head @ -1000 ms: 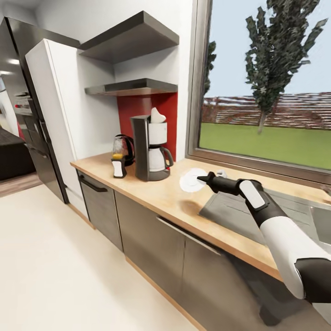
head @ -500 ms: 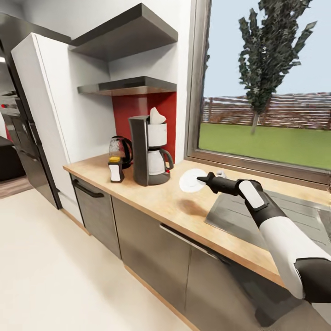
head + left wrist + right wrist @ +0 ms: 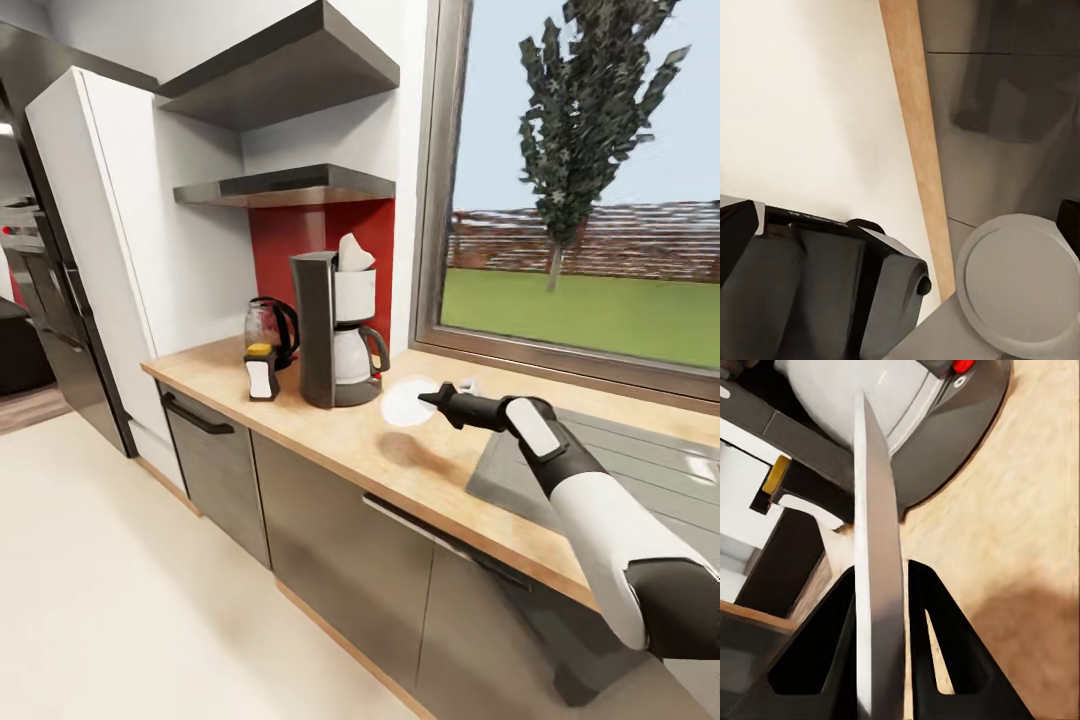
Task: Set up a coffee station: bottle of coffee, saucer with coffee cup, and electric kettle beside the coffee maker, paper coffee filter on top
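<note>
head view: right gripper (image 3: 432, 399) holds saucer (image 3: 405, 402) face-up, above the counter.

Big window (image 3: 590, 180) at two o'clock, daylight and a tree outside; grey shelves (image 3: 285, 75) at twelve, pale floor (image 3: 110, 590) at seven.

The right pincer (image 3: 432, 399) covers part of the saucer (image 3: 402, 403), and the coffee maker (image 3: 907, 427) runs off frame.
</note>
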Available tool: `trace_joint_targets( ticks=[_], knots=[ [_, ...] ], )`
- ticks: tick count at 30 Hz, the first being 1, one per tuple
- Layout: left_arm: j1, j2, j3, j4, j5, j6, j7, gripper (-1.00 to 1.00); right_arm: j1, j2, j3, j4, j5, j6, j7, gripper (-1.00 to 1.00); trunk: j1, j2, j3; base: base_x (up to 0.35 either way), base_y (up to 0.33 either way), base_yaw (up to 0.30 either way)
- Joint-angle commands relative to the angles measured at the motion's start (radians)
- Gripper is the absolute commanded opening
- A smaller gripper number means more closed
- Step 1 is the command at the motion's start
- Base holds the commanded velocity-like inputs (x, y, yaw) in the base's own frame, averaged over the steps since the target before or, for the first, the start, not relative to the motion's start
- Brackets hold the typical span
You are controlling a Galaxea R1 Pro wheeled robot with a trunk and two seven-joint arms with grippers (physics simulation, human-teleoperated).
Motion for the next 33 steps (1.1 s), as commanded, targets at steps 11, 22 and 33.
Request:
trace_joint_targets(
  ticks=[11,22,33],
  knots=[
    [0.0,0.002,-0.003,-0.001,0.006,0.01,-0.002,1.0,-0.001,0.004,-0.031,0.008,0.001,0.0,-0.081,-1.0,0.0,-0.001,-0.001,0.096,0.088,0.0],
    [0.0,0.002,-0.003,-0.001,0.006,0.01,-0.002,1.0,-0.001,0.011,-0.065,0.047,0.001,-0.001,-0.123,-1.0,0.0,-0.001,-0.001,0.089,0.066,0.0],
    [0.0,0.002,-0.003,-0.001,0.006,0.01,-0.002,1.0,-0.001,0.012,-0.068,0.086,0.0,-0.001,-0.123,-1.0,0.0,-0.001,-0.001,0.046,0.038,0.0]
  ],
)
